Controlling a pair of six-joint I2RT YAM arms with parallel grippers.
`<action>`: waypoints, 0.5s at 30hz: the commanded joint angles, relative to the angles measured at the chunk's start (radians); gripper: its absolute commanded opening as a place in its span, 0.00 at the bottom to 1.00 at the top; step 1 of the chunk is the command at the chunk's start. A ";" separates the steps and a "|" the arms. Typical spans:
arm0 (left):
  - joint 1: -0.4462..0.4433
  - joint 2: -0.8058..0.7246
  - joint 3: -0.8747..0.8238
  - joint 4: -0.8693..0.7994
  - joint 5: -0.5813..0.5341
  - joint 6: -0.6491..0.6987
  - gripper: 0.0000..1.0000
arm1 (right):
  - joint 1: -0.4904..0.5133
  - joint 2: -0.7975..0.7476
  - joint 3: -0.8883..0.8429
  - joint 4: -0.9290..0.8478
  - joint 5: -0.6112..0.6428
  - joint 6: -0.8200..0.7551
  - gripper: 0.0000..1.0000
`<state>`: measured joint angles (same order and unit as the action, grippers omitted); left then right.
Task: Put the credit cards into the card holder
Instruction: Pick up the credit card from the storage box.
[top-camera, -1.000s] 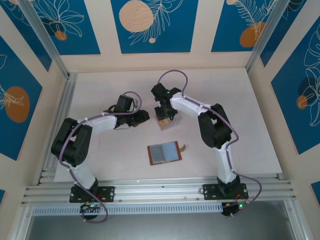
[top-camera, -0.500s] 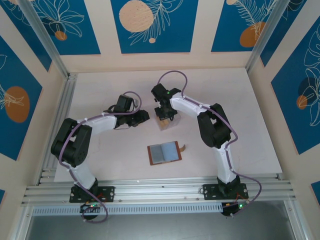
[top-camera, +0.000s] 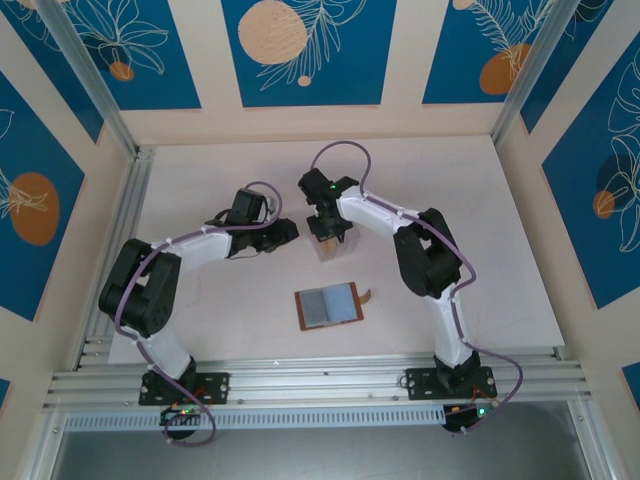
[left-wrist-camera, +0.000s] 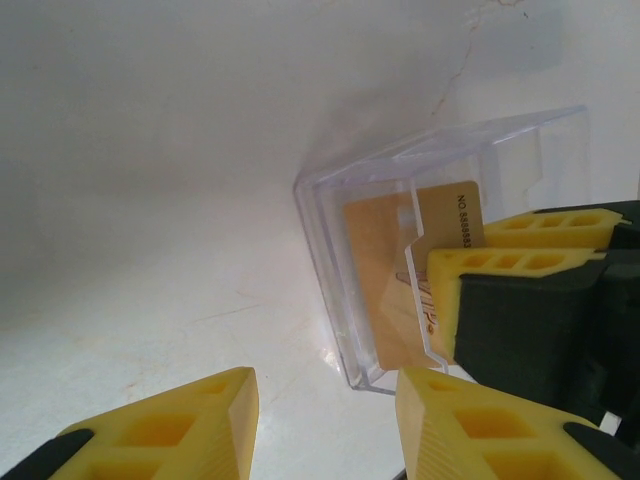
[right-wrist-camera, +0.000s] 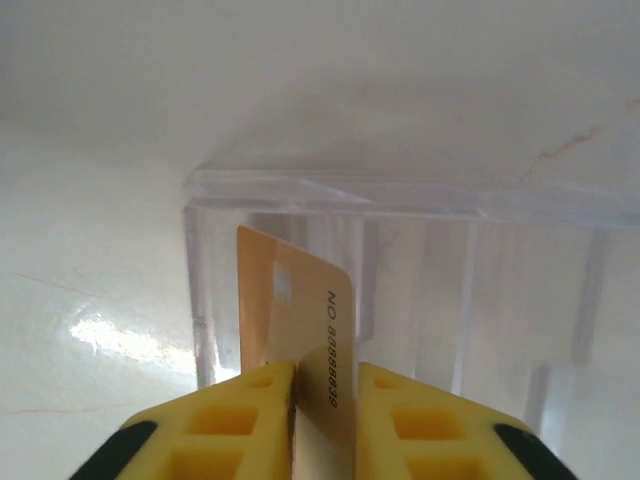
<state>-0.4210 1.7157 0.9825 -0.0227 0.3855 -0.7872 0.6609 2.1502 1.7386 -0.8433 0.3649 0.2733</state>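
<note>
A tan credit card (right-wrist-camera: 300, 300) stands upright in a clear plastic box (right-wrist-camera: 420, 200), and my right gripper (right-wrist-camera: 325, 385) is shut on its near edge. In the left wrist view that card (left-wrist-camera: 450, 215) and a second tan card (left-wrist-camera: 375, 260) stand inside the box (left-wrist-camera: 330, 230), with the right gripper's yellow fingers (left-wrist-camera: 500, 270) on them. My left gripper (left-wrist-camera: 325, 410) is open just left of the box, with nothing between its fingers. From above, both grippers (top-camera: 290, 232) (top-camera: 328, 228) meet at the box (top-camera: 326, 248). The brown card holder (top-camera: 329, 305) lies open and flat, nearer the arm bases.
The table (top-camera: 200, 300) is white. An aluminium rail (top-camera: 320, 380) runs along the near edge and another (top-camera: 115, 260) along the left side. Patterned walls close in the back and both sides.
My right gripper's jaws have closed on the tan card, and its wrist has shifted slightly left over the box. The left arm and the card holder have not moved.
</note>
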 joint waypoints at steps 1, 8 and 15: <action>0.016 -0.021 -0.011 -0.010 0.008 0.003 0.40 | 0.009 0.010 0.007 -0.094 0.020 -0.016 0.28; 0.015 -0.021 -0.015 -0.014 0.009 0.008 0.40 | 0.006 0.008 0.010 -0.094 0.000 -0.013 0.22; 0.016 -0.013 -0.015 -0.008 0.012 0.005 0.40 | 0.013 -0.006 0.012 -0.103 0.014 -0.017 0.22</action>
<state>-0.4210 1.7157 0.9825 -0.0227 0.3855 -0.7868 0.6659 2.1506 1.7393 -0.8921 0.3687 0.2611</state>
